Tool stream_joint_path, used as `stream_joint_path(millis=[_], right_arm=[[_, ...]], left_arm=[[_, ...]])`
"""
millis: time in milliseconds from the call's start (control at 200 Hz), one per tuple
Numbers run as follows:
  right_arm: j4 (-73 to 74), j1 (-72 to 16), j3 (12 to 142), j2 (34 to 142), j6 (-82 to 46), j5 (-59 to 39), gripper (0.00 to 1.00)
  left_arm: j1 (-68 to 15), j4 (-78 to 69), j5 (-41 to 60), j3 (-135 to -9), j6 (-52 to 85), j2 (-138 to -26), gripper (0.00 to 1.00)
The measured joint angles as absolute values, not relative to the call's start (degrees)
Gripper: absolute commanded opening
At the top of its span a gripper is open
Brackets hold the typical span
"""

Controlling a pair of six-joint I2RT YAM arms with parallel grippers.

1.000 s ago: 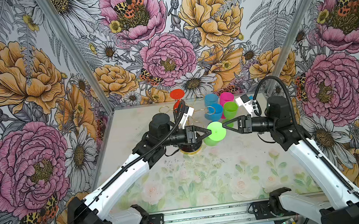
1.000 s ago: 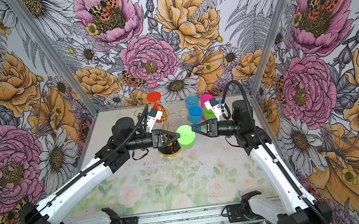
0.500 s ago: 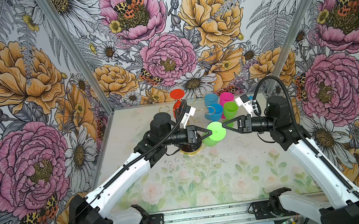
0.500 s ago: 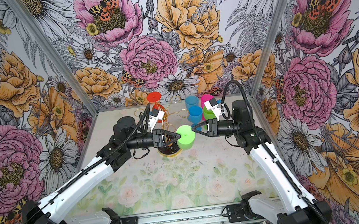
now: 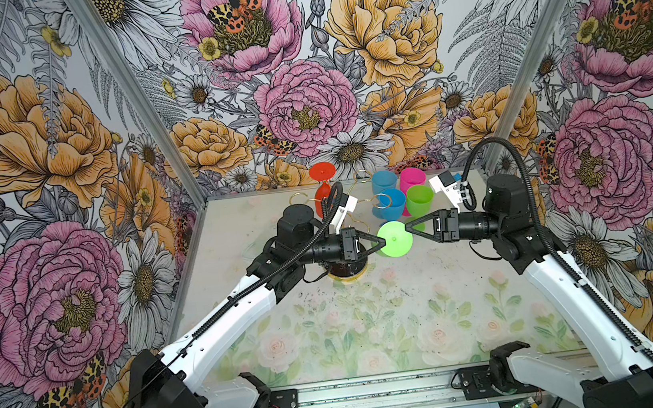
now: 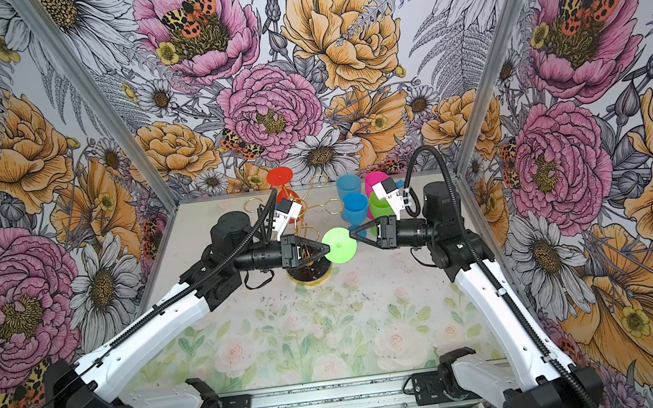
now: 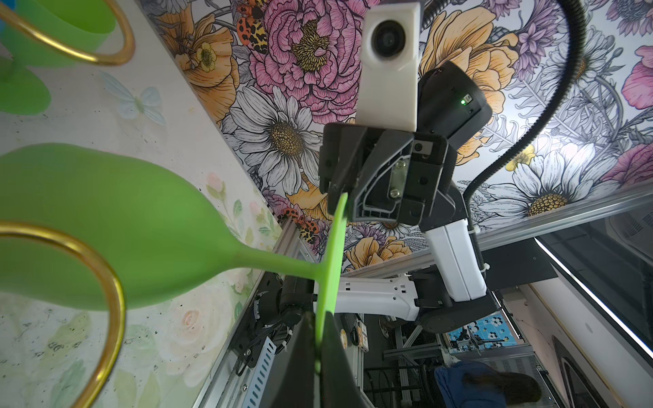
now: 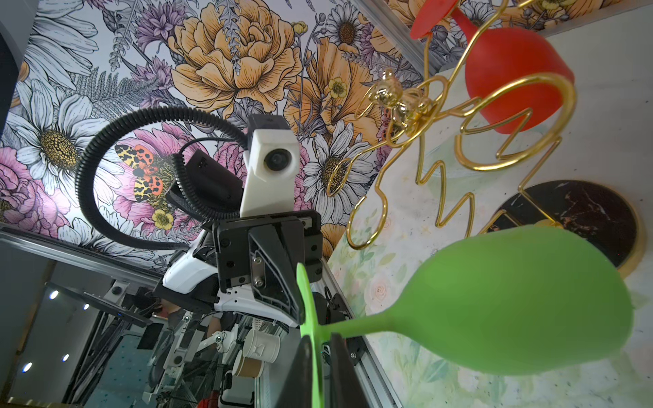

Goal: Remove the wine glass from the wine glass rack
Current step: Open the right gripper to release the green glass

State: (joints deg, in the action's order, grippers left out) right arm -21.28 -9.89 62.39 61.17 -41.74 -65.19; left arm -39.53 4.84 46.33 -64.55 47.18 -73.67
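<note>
**Handover above the table:** Over the flower-printed table (image 5: 331,330), the left gripper (image 5: 382,242) is clamped tight on the rim of the foot of the green wine glass (image 5: 395,240). The glass hangs in the air, clear of the wine glass rack (image 8: 403,100) and near its black marbled base (image 5: 343,272).

The right gripper (image 5: 407,227) meets the opposite edge of the same thin foot with its jaws set narrow; whether they actually pinch it cannot be told.

The glass is upside down. Its long axis runs roughly vertical, with the foot on top, the stem and bowl below, and the mouth towards the table.

The danger lies in that edge-on pinch. If one gripper lets go, the bowl's weight could swing the glass about the remaining fingers (image 7: 339,367), or pull the foot free and drop it.

A gold loop (image 7: 118,303) sits just beside the bowl. A sideways move could snag it and rock the rack, where a red glass (image 5: 322,171) hangs. Beyond stand upright glasses (image 5: 419,198).
</note>
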Motion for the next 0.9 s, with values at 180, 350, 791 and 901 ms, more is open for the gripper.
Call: stream_joint_path(millis=[180, 350, 791, 901], right_arm=[[-21.15, -4.89, 62.39, 59.22, -42.50, -64.71, 0.45], [-21.37, 0.67, 62.39, 58.85, -44.56, -62.50, 0.50], [-44.31, 2.98, 70.46, 63.26, -32.34, -37.80, 0.53], [-50.00, 2.76, 72.73, 65.10, -28.69, -31.48, 0.53]], left_arm=[[-39.97, 4.38, 47.75, -65.95, 47.16, -74.11, 0.00], [-40.12, 4.43, 48.07, -66.11, 46.57, -74.13, 0.00], [-50.09, 23.18, 37.15, -74.13, 23.14, -74.74, 0.00], [-52.27, 26.46, 32.88, -73.78, 16.34, -74.67, 0.00]])
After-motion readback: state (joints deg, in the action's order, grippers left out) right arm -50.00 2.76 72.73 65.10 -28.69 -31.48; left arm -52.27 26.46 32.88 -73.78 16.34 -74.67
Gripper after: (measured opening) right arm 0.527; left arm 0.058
